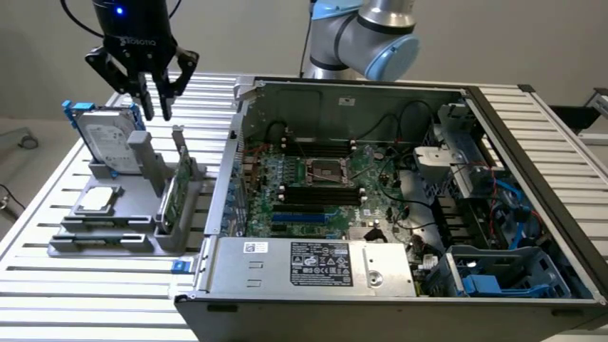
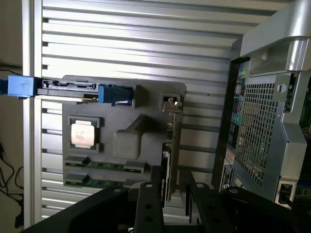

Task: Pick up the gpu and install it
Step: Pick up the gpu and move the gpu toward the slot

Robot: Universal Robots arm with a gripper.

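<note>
- Pincer (image 1: 159, 110) (image 2: 170, 201): black and two-fingered, it hangs above the grey moulded holder (image 1: 114, 239) (image 2: 129, 133), clear of everything on it. Its fingers (image 2: 148, 204) are parted by a moderate gap with nothing between them.
- Small thin gpu (image 1: 178, 189) (image 2: 170, 145), a green circuit board with a silver end bracket: it stands on edge in a slot along the holder's side nearest the computer case. It lies below the pincer and is untouched. In the wrist view the card shows edge-on, and its line runs toward the gap between the two fingers.
- Silver hard drive in a blue frame (image 1: 109, 139) (image 2: 73, 90): it stands upright at the holder's end farthest from the exterior camera, on the side away from the gpu.
- Square silver processor chip (image 1: 100, 199) (image 2: 82, 133): it lies flat in a recess near the holder's middle.
- Long thin memory sticks (image 2: 104, 166): they lie in two parallel slots at the holder's other end, opposite the hard drive.
- Open dark-grey computer case (image 1: 361, 84) (image 2: 272, 121): it sits just beside the holder, on the exterior view's right, with its green mainboard (image 1: 323, 185) exposed.
- Slatted aluminium counter (image 1: 38, 206) (image 2: 136, 43): it carries both the holder and the case.
- Silver and light-blue robot arm (image 1: 366, 35): it rises beyond the case, well apart from the holder.
</note>
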